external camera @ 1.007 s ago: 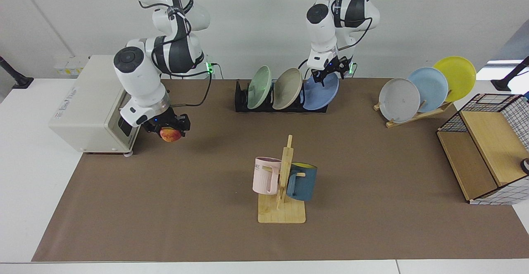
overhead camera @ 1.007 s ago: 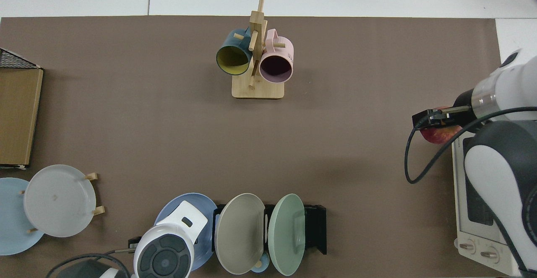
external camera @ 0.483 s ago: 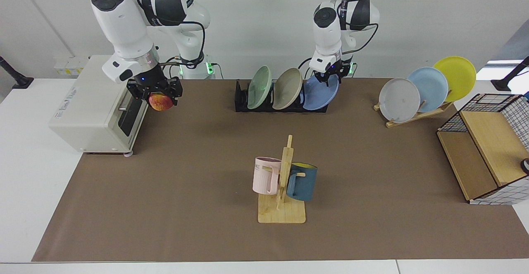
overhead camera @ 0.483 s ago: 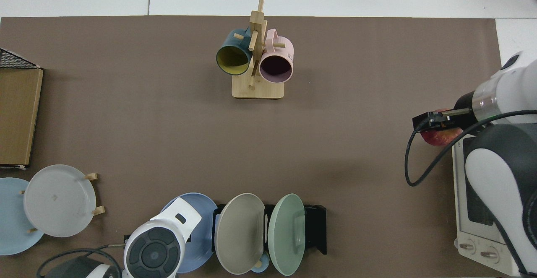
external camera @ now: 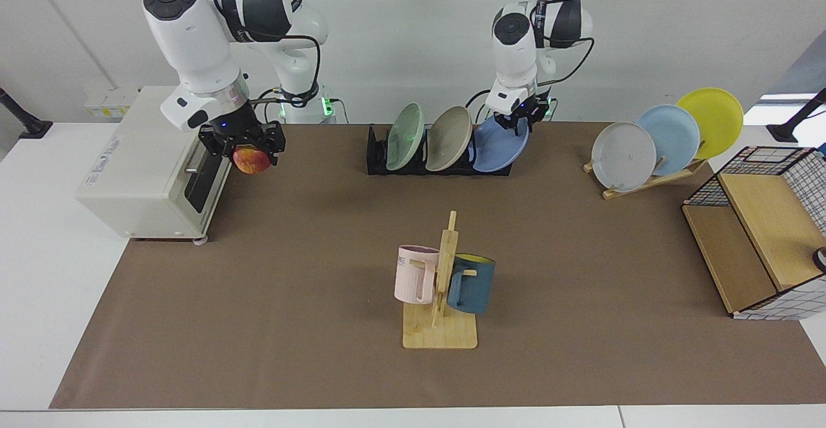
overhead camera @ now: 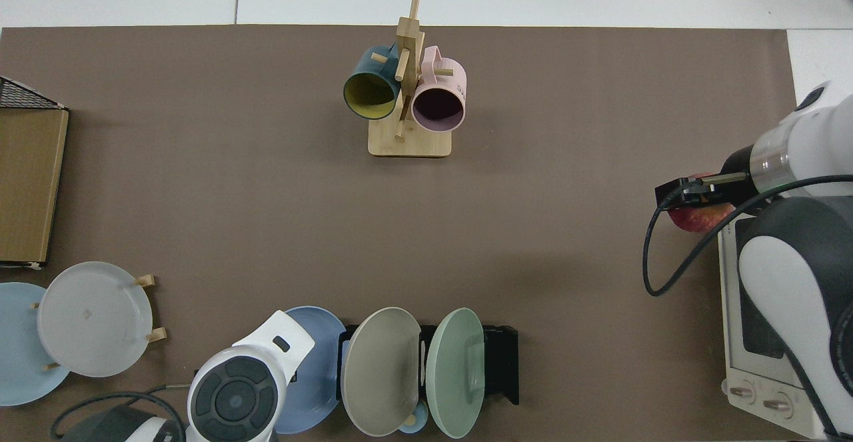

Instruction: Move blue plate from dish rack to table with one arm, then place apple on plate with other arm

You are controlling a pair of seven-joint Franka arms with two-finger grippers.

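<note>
The blue plate (external camera: 498, 149) leans in the end slot of the black dish rack (external camera: 378, 158), at the back of the brown mat on the table (external camera: 310, 266). My left gripper (external camera: 520, 121) is down at the plate's upper rim. In the top view that arm covers half of the blue plate (overhead camera: 308, 370) and hides the gripper. My right gripper (external camera: 244, 146) is shut on the red and yellow apple (external camera: 252, 159) and holds it in the air beside the white appliance. The top view shows the apple (overhead camera: 697, 217) under the right gripper (overhead camera: 688, 193).
A pale green plate (external camera: 404, 136) and a beige plate (external camera: 448, 138) share the rack. A white appliance (external camera: 139, 163) stands beside the apple. A wooden mug tree (external camera: 441, 286) holds two mugs mid-mat. Three plates lean on a wooden stand (external camera: 645, 179) beside a wire basket (external camera: 768, 228).
The right arm lifted the apple from near the mat to appliance height, then held still. The left gripper shifted slightly along the blue plate's rim; the plate stays in the rack.
</note>
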